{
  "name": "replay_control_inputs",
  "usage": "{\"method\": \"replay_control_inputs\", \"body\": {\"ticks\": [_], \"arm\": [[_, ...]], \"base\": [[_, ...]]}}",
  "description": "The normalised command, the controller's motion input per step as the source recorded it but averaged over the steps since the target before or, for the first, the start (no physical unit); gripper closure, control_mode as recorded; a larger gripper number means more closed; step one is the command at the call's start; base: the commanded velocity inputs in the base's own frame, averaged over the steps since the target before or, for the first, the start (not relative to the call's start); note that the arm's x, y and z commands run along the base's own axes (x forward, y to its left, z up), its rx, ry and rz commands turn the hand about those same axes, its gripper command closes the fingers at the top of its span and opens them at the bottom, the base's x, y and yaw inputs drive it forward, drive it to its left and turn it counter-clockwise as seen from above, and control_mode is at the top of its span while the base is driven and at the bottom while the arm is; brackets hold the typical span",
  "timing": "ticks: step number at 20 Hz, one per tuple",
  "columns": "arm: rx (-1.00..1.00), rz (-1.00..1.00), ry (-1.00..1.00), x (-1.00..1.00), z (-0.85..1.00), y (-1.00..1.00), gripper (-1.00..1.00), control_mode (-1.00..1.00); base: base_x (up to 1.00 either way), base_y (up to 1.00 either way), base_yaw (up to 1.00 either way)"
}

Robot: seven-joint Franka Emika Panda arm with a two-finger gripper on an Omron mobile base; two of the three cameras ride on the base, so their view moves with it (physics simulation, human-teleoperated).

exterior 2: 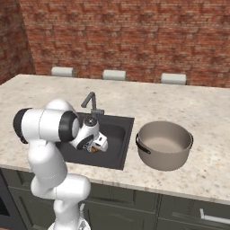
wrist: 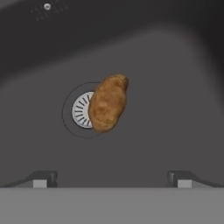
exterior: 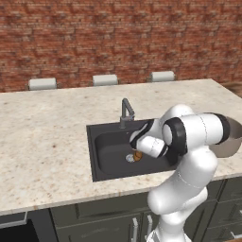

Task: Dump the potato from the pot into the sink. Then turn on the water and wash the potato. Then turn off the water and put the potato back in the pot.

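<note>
The orange-brown potato [wrist: 108,103] lies on the floor of the black sink [wrist: 175,109], overlapping the right side of the round silver drain [wrist: 80,110]. My gripper [wrist: 111,178] hangs above it, open, with both dark fingertips [wrist: 41,178] spread wide and nothing between them. From the left base view the potato [exterior: 138,155] peeks out beside the drain [exterior: 130,158], just under my hand. The grey pot [exterior 2: 164,144] stands upright on the counter right of the sink [exterior 2: 114,155], empty as far as I can see. No water runs from the dark faucet [exterior 2: 91,104].
The beige stone counter [exterior: 47,137] surrounds the sink. Three white stool backs [exterior: 105,80] line its far edge, before a brick wall. Dark cabinet fronts [exterior 2: 134,213] run below the counter's near edge.
</note>
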Motion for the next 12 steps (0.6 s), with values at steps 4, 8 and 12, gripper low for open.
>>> {"method": "replay_control_inputs", "body": {"ticks": [4, 8, 12], "arm": [[-0.03, 0.00, 0.00, 0.19, -0.34, 0.00, -1.00, -1.00], [-0.02, 0.00, 0.00, 0.20, -0.29, 0.00, -1.00, -1.00], [-0.01, 0.00, 0.00, 0.20, -0.21, 0.00, -1.00, -1.00]], "base": [[0.00, 0.00, 0.00], [0.00, 0.00, 0.00], [0.00, 0.00, 0.00]]}}
